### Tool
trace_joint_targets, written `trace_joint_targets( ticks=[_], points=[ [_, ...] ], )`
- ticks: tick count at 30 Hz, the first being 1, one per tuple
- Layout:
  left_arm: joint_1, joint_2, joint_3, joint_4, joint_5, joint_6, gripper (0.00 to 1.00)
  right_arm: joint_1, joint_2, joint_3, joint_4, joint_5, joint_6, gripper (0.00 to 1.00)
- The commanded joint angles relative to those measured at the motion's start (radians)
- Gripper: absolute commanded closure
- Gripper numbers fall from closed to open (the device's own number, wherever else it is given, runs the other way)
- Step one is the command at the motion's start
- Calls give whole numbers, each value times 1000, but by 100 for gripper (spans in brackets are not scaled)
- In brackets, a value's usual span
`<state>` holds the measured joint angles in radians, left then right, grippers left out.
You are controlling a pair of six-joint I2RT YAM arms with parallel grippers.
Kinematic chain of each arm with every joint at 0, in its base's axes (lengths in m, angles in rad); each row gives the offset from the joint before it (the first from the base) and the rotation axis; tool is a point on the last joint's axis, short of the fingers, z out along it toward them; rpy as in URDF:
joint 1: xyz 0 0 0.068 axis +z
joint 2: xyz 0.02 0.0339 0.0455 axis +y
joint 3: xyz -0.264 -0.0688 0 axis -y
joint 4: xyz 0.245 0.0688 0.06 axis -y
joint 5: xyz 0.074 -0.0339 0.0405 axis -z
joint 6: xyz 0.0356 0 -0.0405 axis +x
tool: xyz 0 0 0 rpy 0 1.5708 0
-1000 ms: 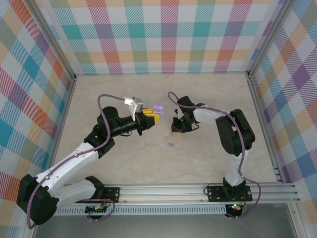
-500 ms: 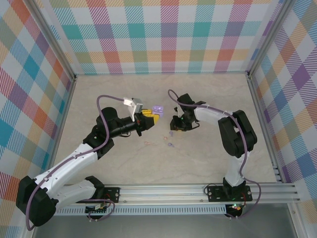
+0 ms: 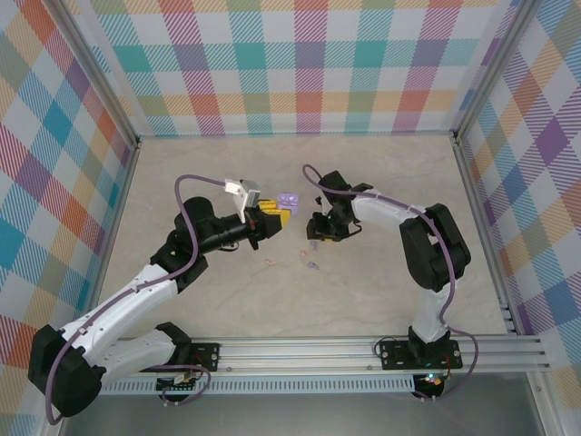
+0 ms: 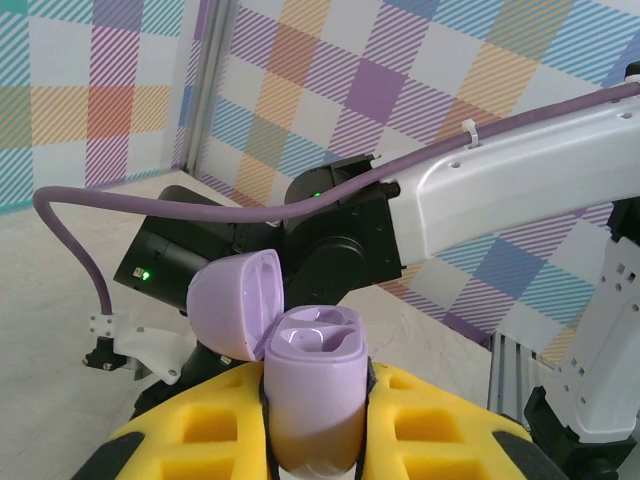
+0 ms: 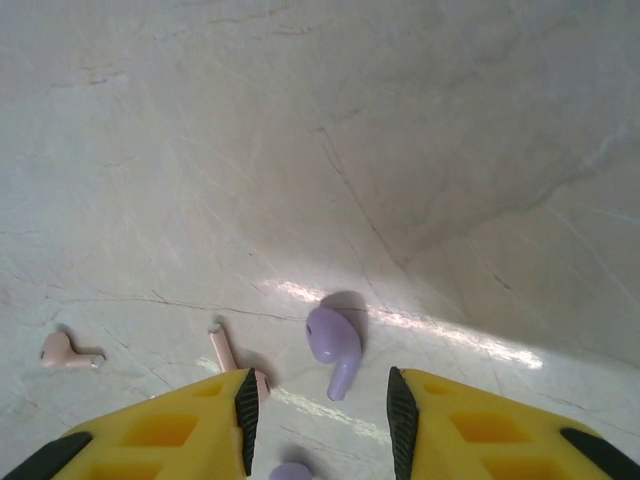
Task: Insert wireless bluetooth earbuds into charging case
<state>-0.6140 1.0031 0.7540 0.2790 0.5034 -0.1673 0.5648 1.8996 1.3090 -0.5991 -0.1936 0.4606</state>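
On the left, the left gripper (image 4: 315,432) pinches the purple charging case (image 4: 314,372), lid open. Further right, the right gripper (image 5: 320,420), fingers spread and empty, is the nearer to a purple earbud (image 5: 333,345). It lies on the table just ahead of the gap, stem pointing back toward it.

Pale, marble-veined surface (image 3: 381,173), enclosed behind and on both sides by walls (image 3: 300,64) of pastel plaid. Metal posts (image 3: 100,82) rise at its far corners; a metal rail (image 3: 309,350) borders its near edge. Soft glare streaks it.
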Motion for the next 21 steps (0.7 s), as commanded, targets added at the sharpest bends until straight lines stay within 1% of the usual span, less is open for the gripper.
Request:
trace_joint_targets(
  ticks=[1,9,21],
  points=[
    [-10,-20,-9,-7,-3,14,83,21,39,41,-52,41,37,60],
    [-10,-23,-9,-8,4,20,82,53,88,108,-119,131,79,61],
    [-10,-23,-9,-8,5,22,82,80,143,166,-174,177,112,61]
  ],
)
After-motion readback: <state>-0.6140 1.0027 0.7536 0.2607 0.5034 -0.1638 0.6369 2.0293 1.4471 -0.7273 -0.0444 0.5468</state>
